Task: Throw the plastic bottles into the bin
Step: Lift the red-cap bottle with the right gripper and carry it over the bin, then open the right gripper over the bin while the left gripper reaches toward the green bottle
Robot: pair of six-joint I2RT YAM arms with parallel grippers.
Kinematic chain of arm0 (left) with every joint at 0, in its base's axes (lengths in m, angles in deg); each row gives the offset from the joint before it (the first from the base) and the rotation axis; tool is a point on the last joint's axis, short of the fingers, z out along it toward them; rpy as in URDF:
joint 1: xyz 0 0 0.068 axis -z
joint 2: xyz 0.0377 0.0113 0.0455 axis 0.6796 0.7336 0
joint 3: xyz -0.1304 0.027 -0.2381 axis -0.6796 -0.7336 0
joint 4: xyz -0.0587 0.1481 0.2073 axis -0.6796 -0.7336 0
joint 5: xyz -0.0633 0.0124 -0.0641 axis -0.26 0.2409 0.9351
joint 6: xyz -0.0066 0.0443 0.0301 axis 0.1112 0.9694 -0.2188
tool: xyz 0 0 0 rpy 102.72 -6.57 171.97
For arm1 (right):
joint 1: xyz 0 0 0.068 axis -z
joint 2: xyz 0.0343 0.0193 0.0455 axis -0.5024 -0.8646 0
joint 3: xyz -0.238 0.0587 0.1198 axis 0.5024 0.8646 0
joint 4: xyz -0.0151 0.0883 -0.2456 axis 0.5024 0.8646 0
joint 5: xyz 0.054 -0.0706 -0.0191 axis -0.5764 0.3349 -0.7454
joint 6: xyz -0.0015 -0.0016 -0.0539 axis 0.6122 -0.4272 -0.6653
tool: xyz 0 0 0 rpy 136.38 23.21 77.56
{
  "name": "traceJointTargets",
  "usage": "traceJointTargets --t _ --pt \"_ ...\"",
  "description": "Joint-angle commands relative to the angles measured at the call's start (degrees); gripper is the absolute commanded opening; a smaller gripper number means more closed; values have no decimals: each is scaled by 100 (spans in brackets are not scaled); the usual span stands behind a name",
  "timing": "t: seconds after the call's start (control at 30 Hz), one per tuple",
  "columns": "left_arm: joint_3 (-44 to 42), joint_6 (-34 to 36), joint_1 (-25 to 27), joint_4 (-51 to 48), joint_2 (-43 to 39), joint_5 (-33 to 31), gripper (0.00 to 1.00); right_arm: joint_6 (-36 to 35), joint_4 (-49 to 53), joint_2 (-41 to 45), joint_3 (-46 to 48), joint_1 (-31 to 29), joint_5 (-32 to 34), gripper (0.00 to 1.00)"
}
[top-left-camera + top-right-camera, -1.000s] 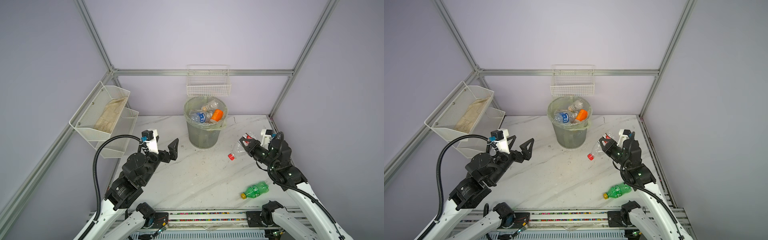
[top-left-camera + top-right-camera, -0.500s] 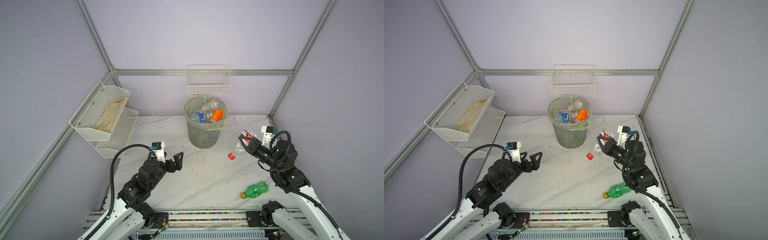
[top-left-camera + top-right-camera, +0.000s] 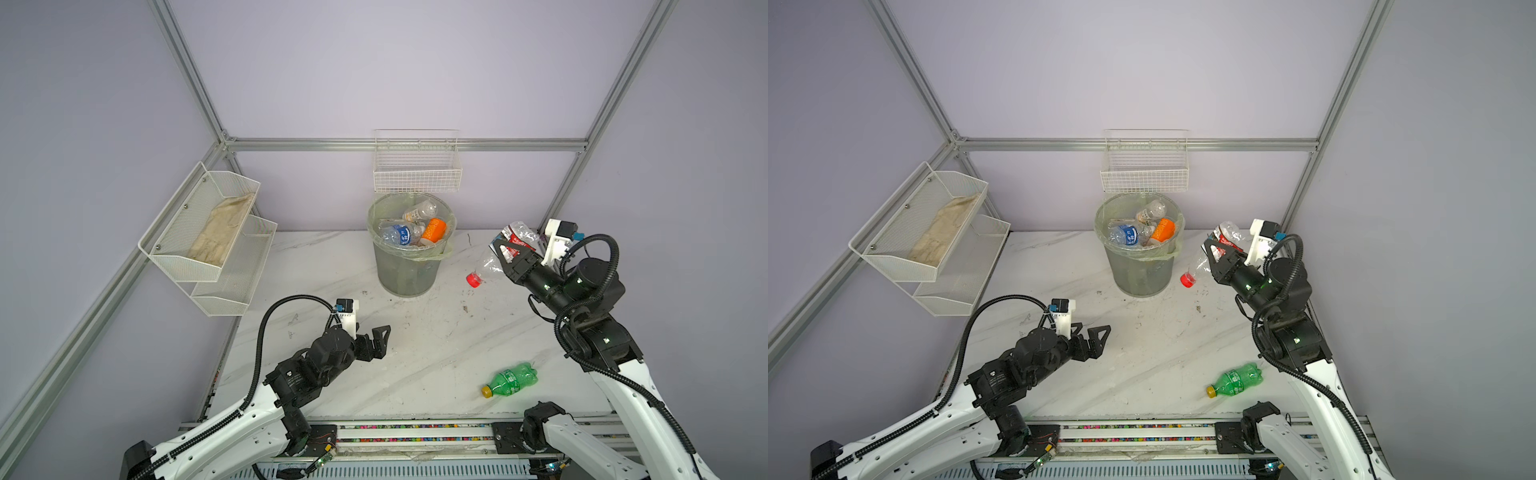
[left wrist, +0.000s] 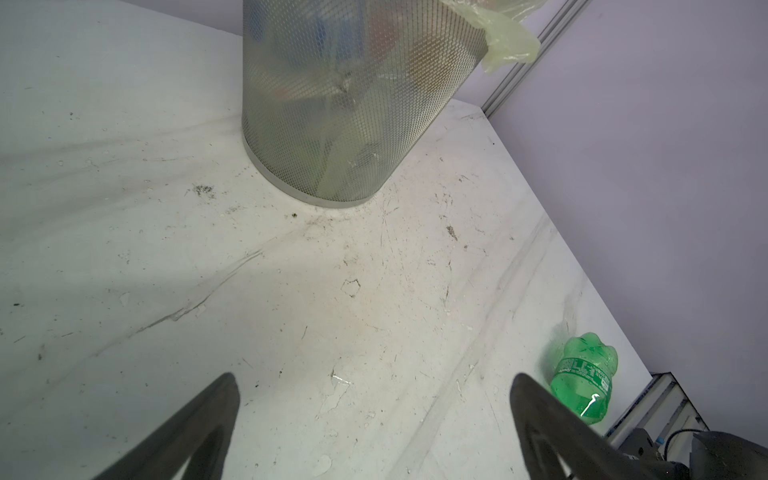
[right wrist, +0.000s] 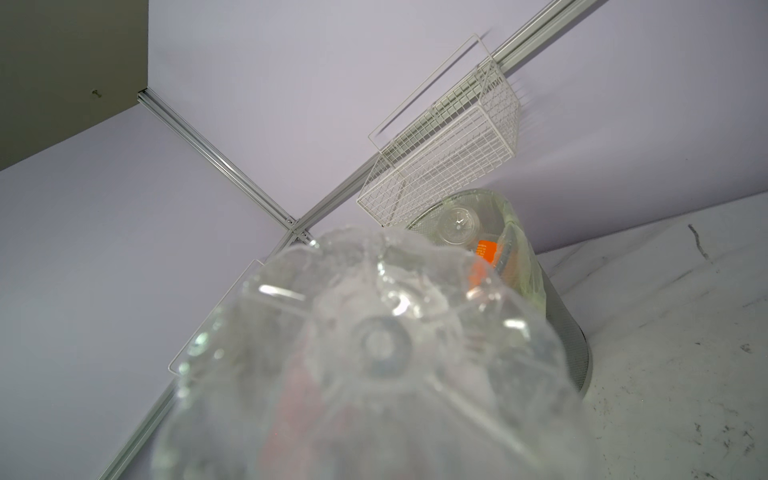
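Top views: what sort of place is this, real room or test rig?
Looks like a lab robot test cell, not a real room: aluminium frame around plain lilac panels, two arms mounted at the near edge of a marble-look tabletop, and a staged bin of bottles.

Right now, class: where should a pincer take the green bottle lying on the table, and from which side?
Take the green bottle at its labelled middle, coming straight down, jaws across its width. It lies on its side on the table, free all round, and the middle is its straight stretch; the end by the yellow cap tapers and would likely slip.
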Motion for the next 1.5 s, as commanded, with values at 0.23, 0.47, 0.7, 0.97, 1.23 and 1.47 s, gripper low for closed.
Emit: traceJointTargets --t 0.23,0.47,0.7,0.97,1.23,1.47 --pt "-366 -156 257 342 -177 -343 100 -666 424 -1604 -1893 14 23 0" --pt "-408 -199 337 314 -277 -408 100 -743 95 -2729 -2771 -244 503 0" --pt "-321 -191 414 197 -344 -477 100 -1429 605 -4628 -4241 -1131 1803 4" --pt "-274 -227 511 -67 -582 -630 100 -1686 1254 -5456 -4972 -1352 2226 97" --pt "-222 -222 531 -64 -445 -667 100 -1774 1069 -4855 -4544 -1375 2257 97" --pt "-54 -136 582 -66 -260 -640 100 -1811 1193 -4586 -4693 -1376 2263 97"
